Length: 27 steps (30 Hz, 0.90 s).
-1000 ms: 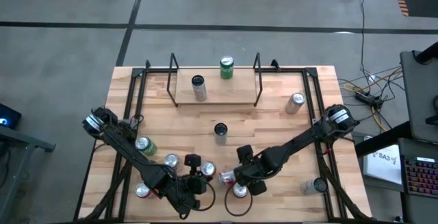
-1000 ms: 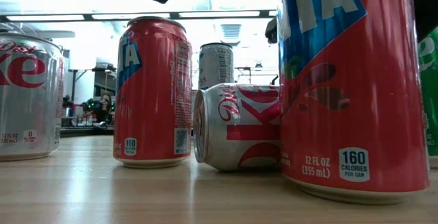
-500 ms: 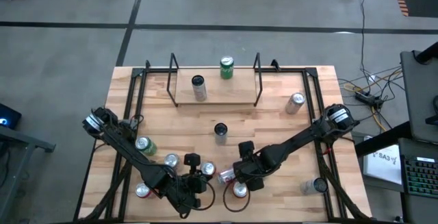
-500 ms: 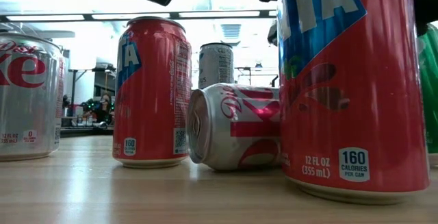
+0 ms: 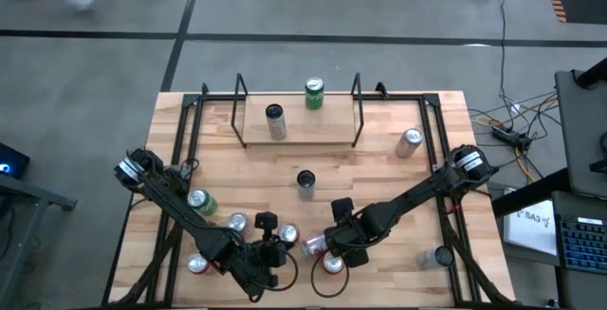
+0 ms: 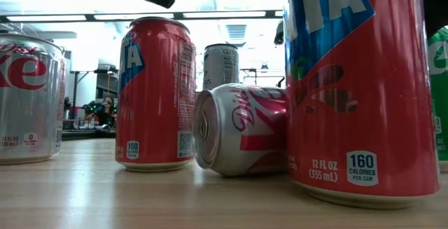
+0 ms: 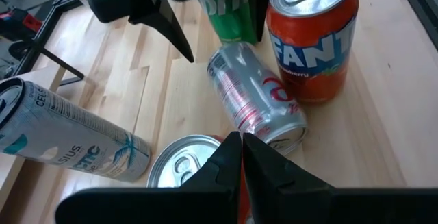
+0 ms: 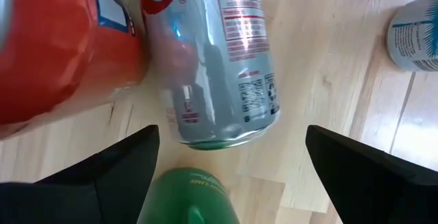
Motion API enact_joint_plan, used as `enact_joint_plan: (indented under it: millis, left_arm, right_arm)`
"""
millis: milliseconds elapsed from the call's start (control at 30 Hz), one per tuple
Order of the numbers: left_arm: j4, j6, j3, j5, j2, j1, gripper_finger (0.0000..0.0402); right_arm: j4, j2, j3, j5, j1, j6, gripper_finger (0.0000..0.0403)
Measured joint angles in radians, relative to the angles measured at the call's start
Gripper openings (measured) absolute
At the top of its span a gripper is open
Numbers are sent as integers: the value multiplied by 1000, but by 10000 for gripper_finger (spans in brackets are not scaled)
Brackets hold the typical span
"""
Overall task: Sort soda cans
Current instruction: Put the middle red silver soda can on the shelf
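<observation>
Eleven soda cans [image 5: 305, 182] show on the bench [image 5: 379, 168] from above: two on the wire rack [image 5: 296, 128] at the far edge, one mid-bench, two along the right side, six clustered near the front. The right hand [image 5: 327, 246] stands wide open, straddling a toppled silver can [image 8: 219, 53] without gripping it. The left hand [image 7: 241, 157] is closed and empty just beside it. Red cans [image 6: 155, 92] crowd either side.

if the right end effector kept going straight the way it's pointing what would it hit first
Most likely the silver Diet Coke can lying on its side: it sits between the open right end effector fingers, dead ahead. Depth is uncertain; a green can sits very near.
</observation>
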Motion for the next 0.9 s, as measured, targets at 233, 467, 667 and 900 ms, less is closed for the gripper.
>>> enact_joint_plan:
  millis: [233,467,667,900]
  left_arm:
    - [19,-5,-18,0,0,-2,0]
    - [21,-5,-21,0,0,-5,0]
    - [22,-5,-22,-10,0,-14,0]
    - [22,-6,-22,-28,0,-22,0]
  right_arm:
    - [8,0,33,4,2,-35,356]
    - [24,1,41,8,2,-67,356]
    - [53,41,41,8,2,-90,356]
    - [38,90,56,35,-3,-109,356]
